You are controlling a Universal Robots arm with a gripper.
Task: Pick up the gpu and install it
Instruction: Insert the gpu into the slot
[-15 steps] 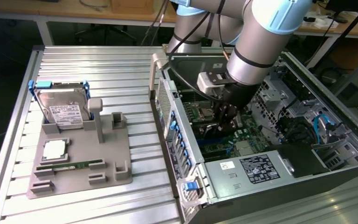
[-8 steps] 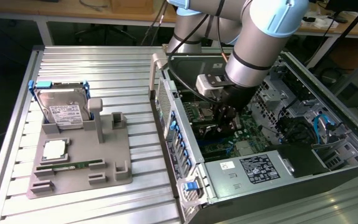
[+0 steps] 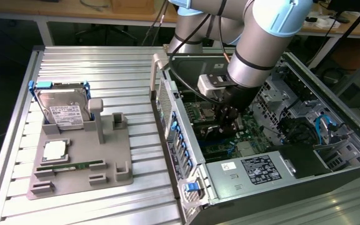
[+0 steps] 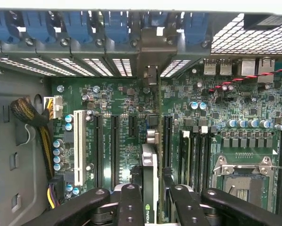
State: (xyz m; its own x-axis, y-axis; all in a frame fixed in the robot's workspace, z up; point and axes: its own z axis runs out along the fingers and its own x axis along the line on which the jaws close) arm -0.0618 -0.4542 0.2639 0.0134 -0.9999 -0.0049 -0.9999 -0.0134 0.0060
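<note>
With our hand (image 4: 150, 197) clamped on the gpu (image 4: 150, 179) above the motherboard (image 4: 126, 94), we should keep it upright and square to its slot.

Holder tray (image 3: 80, 180) (with hard drive (image 3: 64, 112)) at computer case's (image 3: 330, 183) exterior-view left

We see an open computer case (image 3: 330, 164) on a ribbed metal worktop (image 3: 105, 65). Beside it, a grey holder (image 3: 80, 180) carries a hard drive (image 3: 64, 112), a processor (image 3: 54, 150) and a memory stick (image 3: 71, 166).
</note>
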